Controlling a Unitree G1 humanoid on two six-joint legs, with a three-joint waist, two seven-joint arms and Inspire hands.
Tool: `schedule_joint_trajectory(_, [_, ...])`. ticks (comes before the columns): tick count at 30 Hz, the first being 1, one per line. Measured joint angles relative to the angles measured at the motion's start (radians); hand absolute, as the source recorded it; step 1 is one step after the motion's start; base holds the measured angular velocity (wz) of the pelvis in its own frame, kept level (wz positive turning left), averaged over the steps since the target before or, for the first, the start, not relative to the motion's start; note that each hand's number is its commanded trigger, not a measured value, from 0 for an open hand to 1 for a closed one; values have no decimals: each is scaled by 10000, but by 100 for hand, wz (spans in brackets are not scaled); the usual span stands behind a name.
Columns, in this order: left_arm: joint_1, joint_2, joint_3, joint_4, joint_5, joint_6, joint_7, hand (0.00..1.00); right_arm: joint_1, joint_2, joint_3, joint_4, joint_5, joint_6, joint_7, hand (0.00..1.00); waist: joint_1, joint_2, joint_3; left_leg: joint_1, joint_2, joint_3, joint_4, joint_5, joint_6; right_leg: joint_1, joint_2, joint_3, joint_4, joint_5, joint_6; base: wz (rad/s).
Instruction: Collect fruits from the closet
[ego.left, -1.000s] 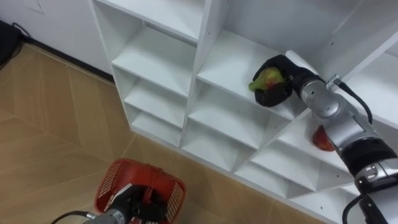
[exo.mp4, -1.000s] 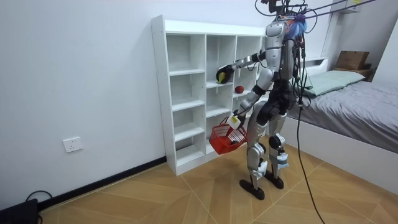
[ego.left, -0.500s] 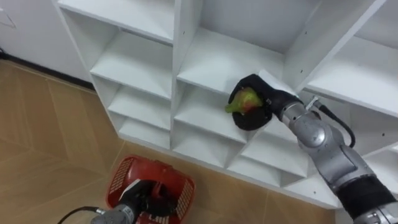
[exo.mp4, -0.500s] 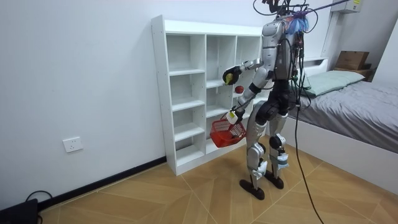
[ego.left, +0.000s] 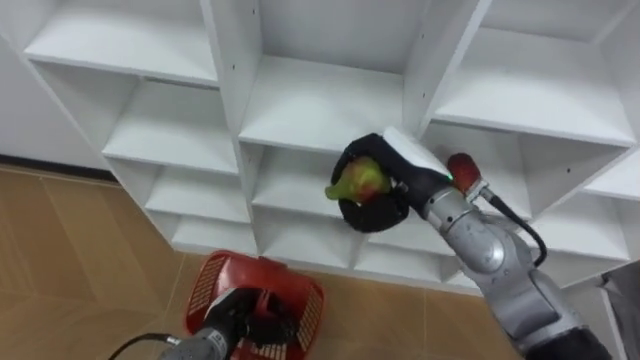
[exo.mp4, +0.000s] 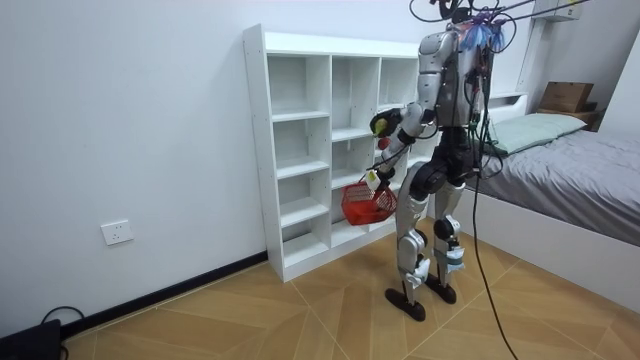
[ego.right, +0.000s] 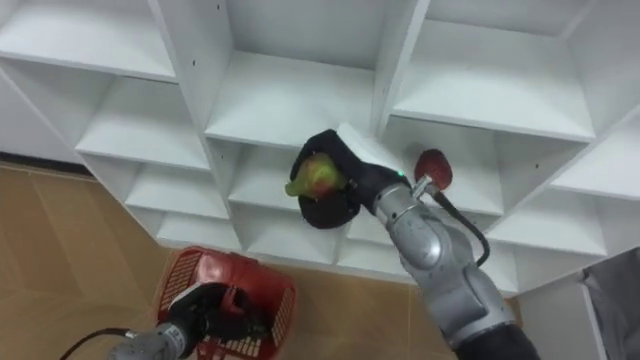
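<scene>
My right hand (ego.left: 375, 190) (ego.right: 330, 190) is shut on a yellow-green fruit with a red blush (ego.left: 358, 182) (ego.right: 314, 178), held in front of the white closet (ego.left: 320, 100) (ego.right: 290, 100), clear of the shelf. A red fruit (ego.left: 462, 170) (ego.right: 433, 167) lies in the cell to the right, just behind my forearm. Low at the left, my left hand (ego.left: 245, 318) (ego.right: 205, 312) is shut on the handle of a red mesh basket (ego.left: 265, 295) (ego.right: 235, 285). In the room view I stand facing the closet (exo.mp4: 300, 140), the fruit (exo.mp4: 380, 124) above the basket (exo.mp4: 368, 203).
The closet's other cells show bare white shelves. Wooden floor (ego.left: 80, 260) lies below and to the left. In the room view a bed (exo.mp4: 570, 160) stands behind me at the right and a wall socket (exo.mp4: 117, 233) is low at the left.
My right hand has drawn the yellow-green fruit out of the shelf cell, toward the basket. The camera has swung, so the closet sits more squarely and the red fruit shows.
</scene>
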Motion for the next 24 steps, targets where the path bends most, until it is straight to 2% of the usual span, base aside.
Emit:
schedule_joint_trajectory(2, [-19,-28,-136,1,-17,-103,20,100,93,-3,28,213,-26,-66,-29,100,24,50,1,-2,20,148,-46,0,1,-110,1,174,52,3,0,-18])
schedule_joint_trajectory(6, [-93,-56,-421,2,-97,-407,122,100,105,-78,136,924,-144,-217,-216,100,-17,96,18,-28,33,212,-118,1,0,-223,9,212,94,1,-1,-8])
schedule_joint_trajectory(10, [-303,-65,-516,-1,-314,-449,148,100,102,-86,306,1454,-156,-370,-408,100,-35,116,30,-167,41,221,-109,1,-1,-372,10,215,130,-1,-2,-1])
schedule_joint_trajectory(14, [-328,-62,-514,-221,-363,-708,168,100,93,-8,369,2277,-488,-490,-461,100,-85,232,106,-354,33,221,-75,-1,2,-554,-11,187,180,-2,-1,0])
schedule_joint_trajectory(20, [-381,-62,-981,-468,-587,-776,168,100,76,6,374,3605,-570,-493,-458,100,-84,352,101,-484,41,229,-53,0,2,-699,-67,216,204,-1,-2,0])
schedule_joint_trajectory(24, [-405,-146,-1173,-468,-739,-778,119,100,76,6,373,3716,-570,-493,-442,100,-107,409,82,-485,55,274,-67,0,1,-736,-62,247,218,0,-3,-3])
